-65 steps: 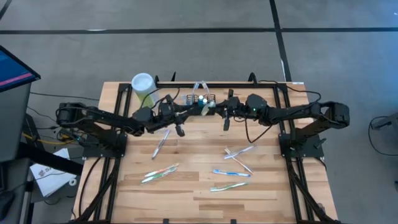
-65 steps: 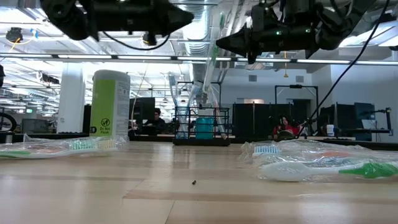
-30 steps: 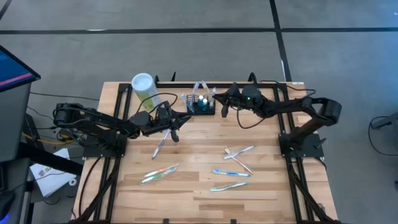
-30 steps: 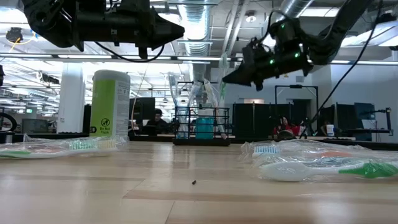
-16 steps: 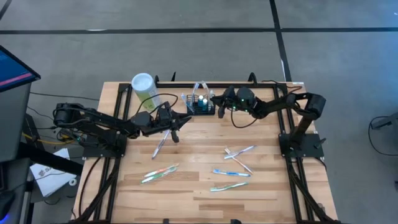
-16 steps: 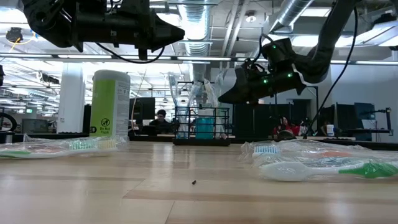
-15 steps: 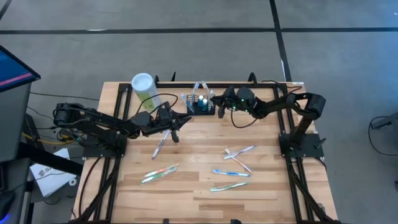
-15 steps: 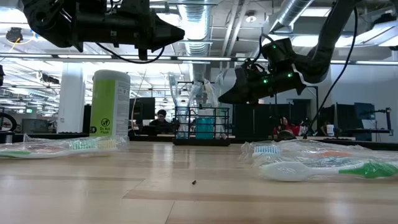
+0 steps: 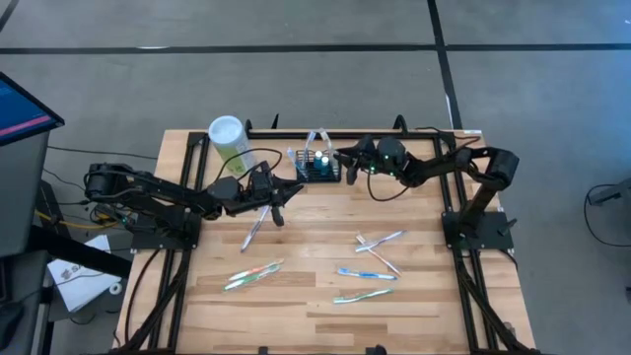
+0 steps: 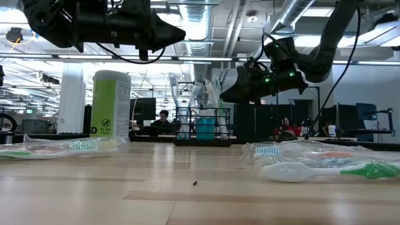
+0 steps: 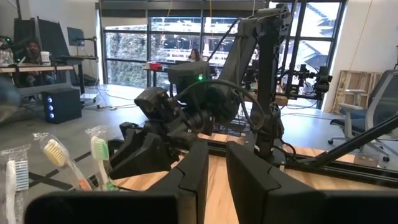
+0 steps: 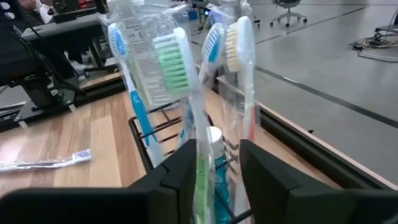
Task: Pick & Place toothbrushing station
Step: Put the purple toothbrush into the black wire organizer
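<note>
The toothbrushing station, a small black wire-mesh basket [image 9: 317, 166], stands at the table's far edge and holds several wrapped toothbrushes standing upright; it also shows in the low view [image 10: 201, 125]. My right gripper [image 9: 342, 164] is at the basket's right side, letting go of a wrapped toothbrush with green bristles [image 12: 173, 65]. My left gripper [image 9: 286, 189] hovers slightly open and empty in front of the basket, high above the table [image 10: 180, 31]. My right gripper still has the wrapped toothbrush's pale handle [image 12: 202, 155] between its two fingers, coming from the table's right and slanting down. The toothbrush stands upright with its head up among the brushes in the basket. Its lower end is hidden behind the fingers.
A pale-green cylinder with a white lid [image 9: 227, 138] stands left of the basket. Wrapped toothbrushes lie on the table: one below my left gripper [image 9: 254, 227], two at the near left [image 9: 254, 274], several at the near right [image 9: 375, 258].
My right gripper has moved toward the table's far edge and come down beside the basket, carrying the wrapped toothbrush in among the upright brushes.
</note>
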`<state>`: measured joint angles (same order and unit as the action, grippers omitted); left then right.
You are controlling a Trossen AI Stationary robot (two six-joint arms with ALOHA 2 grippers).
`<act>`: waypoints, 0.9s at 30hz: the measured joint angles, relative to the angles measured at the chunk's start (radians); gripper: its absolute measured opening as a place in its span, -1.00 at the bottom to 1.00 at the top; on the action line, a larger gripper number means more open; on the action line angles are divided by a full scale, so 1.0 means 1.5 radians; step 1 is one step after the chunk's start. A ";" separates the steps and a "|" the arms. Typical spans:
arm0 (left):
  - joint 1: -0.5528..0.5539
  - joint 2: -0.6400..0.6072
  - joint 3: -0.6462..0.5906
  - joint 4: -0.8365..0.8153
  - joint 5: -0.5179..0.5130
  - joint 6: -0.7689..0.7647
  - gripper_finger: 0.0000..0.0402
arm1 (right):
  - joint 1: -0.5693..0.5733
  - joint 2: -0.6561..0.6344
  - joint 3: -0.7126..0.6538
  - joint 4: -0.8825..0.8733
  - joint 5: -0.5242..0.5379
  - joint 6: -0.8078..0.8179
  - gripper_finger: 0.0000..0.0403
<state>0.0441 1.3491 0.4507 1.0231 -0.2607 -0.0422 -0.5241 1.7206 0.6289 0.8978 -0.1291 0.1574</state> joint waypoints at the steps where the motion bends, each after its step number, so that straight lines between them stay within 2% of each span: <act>1: 0.000 0.000 0.000 -0.002 0.000 0.000 -0.75 | -0.003 0.000 0.000 0.000 0.000 0.000 -0.39; 6: 0.000 0.000 0.000 -0.009 0.000 0.000 -0.76 | -0.012 -0.019 0.000 -0.016 0.000 -0.005 -0.21; 10: 0.000 0.000 0.000 -0.010 0.000 0.000 -0.75 | -0.010 -0.065 0.000 -0.049 -0.001 -0.022 -0.16; 18: 0.000 0.000 0.000 -0.010 0.000 0.000 -0.76 | 0.016 -0.161 0.000 -0.228 -0.002 -0.054 -0.20; 27: 0.000 0.000 0.000 -0.009 0.000 0.000 -0.76 | 0.110 -0.218 0.000 -0.413 -0.041 -0.080 -0.28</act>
<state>0.0441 1.3491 0.4507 1.0089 -0.2604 -0.0425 -0.3598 1.3930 0.6289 0.2781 -0.1909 0.0378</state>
